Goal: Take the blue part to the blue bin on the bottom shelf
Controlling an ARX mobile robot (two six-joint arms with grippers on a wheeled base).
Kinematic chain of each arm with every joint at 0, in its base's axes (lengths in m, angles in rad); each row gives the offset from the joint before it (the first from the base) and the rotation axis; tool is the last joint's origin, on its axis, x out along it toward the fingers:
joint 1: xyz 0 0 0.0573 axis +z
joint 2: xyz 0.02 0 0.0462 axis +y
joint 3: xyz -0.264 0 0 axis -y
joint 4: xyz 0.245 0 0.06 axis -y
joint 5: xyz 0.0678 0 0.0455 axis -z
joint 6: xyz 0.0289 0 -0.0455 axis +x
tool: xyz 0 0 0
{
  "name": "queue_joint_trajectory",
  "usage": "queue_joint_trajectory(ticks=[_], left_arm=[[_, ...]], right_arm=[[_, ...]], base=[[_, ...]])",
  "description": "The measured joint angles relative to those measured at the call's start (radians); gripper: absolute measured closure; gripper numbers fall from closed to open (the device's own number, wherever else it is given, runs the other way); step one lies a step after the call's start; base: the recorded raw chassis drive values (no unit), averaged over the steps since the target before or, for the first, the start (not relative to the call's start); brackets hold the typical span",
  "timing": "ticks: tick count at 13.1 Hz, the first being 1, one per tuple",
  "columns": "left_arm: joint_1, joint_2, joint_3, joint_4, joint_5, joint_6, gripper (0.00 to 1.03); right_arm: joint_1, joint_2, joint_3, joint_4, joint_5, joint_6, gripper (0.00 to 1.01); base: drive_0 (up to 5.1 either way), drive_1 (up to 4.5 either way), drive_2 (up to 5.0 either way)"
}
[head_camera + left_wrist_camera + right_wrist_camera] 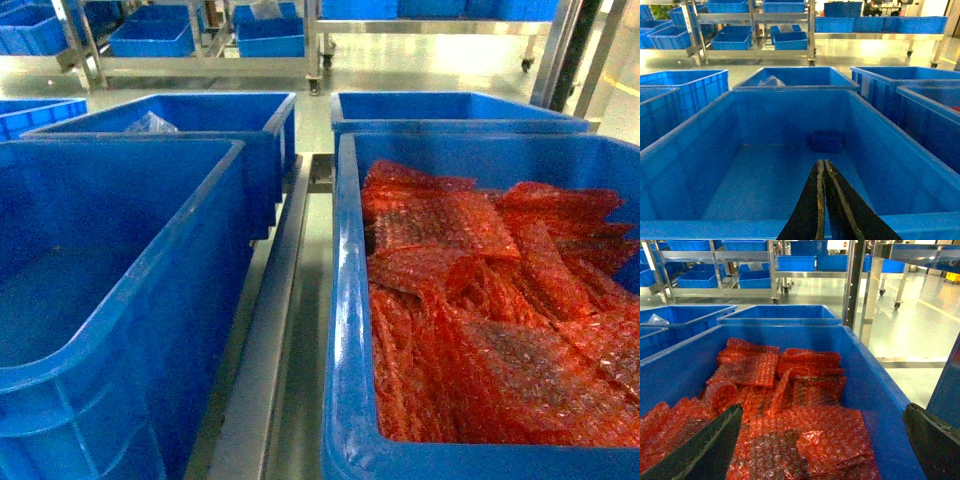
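Note:
A small dark blue part (825, 141) lies on the floor of a large empty blue bin (790, 92), against its far wall. My left gripper (821, 163) is about half open with nothing in it, above the bin's near rim and short of the part. My right gripper (822, 410) stands wide open over another blue bin (875, 385) filled with red bubble-wrap bags (790, 405). Neither gripper shows in the head view. A brushed steel rail (262, 330) runs between the two near bins (120, 300); I cannot tell if it belongs to the bottom shelf.
More blue bins (190, 115) stand behind and beside the near ones, one holding clear plastic (150, 124). Steel racks on wheels (757, 52) with blue bins on low levels line the back. A shiny floor (920, 325) lies to the right.

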Motion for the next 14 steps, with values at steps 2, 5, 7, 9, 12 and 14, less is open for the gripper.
queue_joint_trajectory(ticks=[2, 5, 7, 9, 12, 14], left_arm=[[0.0, 0.0, 0.0, 0.0, 0.0, 0.0, 0.97], [0.0, 0.0, 0.0, 0.0, 0.0, 0.0, 0.55], [0.0, 0.0, 0.0, 0.0, 0.0, 0.0, 0.28], [0.0, 0.0, 0.0, 0.0, 0.0, 0.0, 0.03], [0.0, 0.0, 0.0, 0.0, 0.0, 0.002, 0.05], [0.0, 0.0, 0.0, 0.0, 0.0, 0.002, 0.05]], right_arm=[[0.0, 0.0, 0.0, 0.0, 0.0, 0.0, 0.03], [0.0, 0.0, 0.0, 0.0, 0.0, 0.0, 0.03], [0.0, 0.0, 0.0, 0.0, 0.0, 0.0, 0.03], [0.0, 0.0, 0.0, 0.0, 0.0, 0.0, 0.03], [0.0, 0.0, 0.0, 0.0, 0.0, 0.0, 0.03], [0.0, 0.0, 0.0, 0.0, 0.0, 0.0, 0.03]], base=[[0.0, 0.0, 0.0], [0.0, 0.0, 0.0], [0.0, 0.0, 0.0], [0.0, 0.0, 0.0], [0.0, 0.0, 0.0], [0.0, 0.0, 0.0]])
